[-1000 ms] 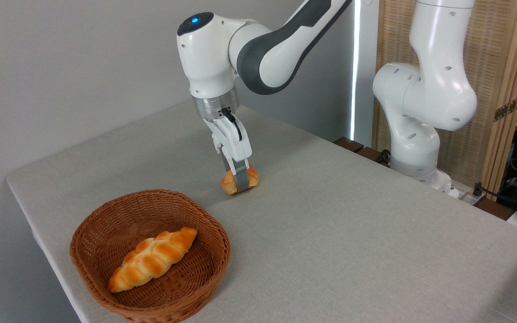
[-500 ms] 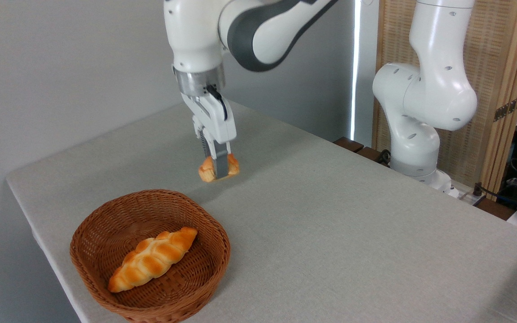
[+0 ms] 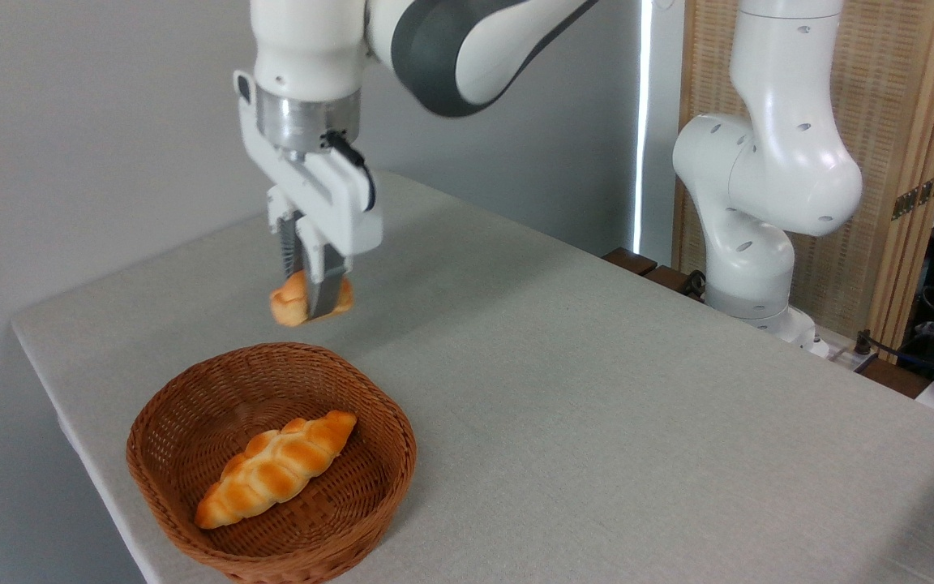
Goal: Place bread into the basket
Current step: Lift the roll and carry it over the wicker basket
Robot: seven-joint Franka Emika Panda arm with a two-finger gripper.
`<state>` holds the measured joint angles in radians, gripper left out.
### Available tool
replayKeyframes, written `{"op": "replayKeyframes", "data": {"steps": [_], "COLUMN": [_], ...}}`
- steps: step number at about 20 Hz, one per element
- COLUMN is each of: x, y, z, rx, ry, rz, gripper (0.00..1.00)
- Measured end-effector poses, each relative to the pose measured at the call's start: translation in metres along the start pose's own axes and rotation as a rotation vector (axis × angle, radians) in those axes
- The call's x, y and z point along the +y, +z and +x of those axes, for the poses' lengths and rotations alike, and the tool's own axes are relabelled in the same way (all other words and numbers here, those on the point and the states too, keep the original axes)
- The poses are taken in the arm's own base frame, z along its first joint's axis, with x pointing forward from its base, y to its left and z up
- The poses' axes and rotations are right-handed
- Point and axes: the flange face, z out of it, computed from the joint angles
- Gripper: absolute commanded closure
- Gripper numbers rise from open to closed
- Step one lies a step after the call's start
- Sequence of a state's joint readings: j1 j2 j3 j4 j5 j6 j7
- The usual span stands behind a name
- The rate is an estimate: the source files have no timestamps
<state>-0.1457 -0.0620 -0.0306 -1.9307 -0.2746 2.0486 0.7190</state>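
The white two-finger gripper [image 3: 310,302] of the white-and-grey robot arm [image 3: 467,49] is clenched on the small round golden-orange bun [image 3: 295,298], its dark fingers pinching the bun from either side so that the bun bulges out to left and right of them. The bun hangs clear of the grey cloth-covered table [image 3: 597,389], in the air above and beyond the far rim of the shallow brown woven wicker basket [image 3: 159,430]. The basket sits on the table near its front left corner and already holds a long braided golden loaf [image 3: 276,469], which lies diagonally across the basket floor, its long axis running from the basket's near left to its far right. From the held bun, the basket's open middle lies down and towards the camera, slightly to the left. The bun appears to be close to the rim but not yet over the basket's interior, so the carry looks most of the way done. The free floor beside the loaf, on the basket's far left side, seems the nearest room for a drop.
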Motion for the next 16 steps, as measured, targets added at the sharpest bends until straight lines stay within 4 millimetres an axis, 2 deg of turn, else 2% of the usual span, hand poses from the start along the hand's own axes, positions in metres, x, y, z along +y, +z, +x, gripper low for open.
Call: {"op": "replayKeyframes", "data": {"steps": [6, 8, 12, 14, 16], "x": [-0.026, -0.027, -0.022, -0.022, -0.022], "y": [0.042, 0.054, 0.065, 0.064, 0.063], "z": [0.021, 0.027, 0.033, 0.034, 0.034], "rx": [0.113, 0.125, 0.122, 0.123, 0.124], "ry": [-0.045, -0.04, -0.024, -0.02, -0.018], "rz": [0.052, 0.063, 0.056, 0.057, 0.058], "gripper": [0.76, 0.58, 0.48, 0.36, 0.28]}}
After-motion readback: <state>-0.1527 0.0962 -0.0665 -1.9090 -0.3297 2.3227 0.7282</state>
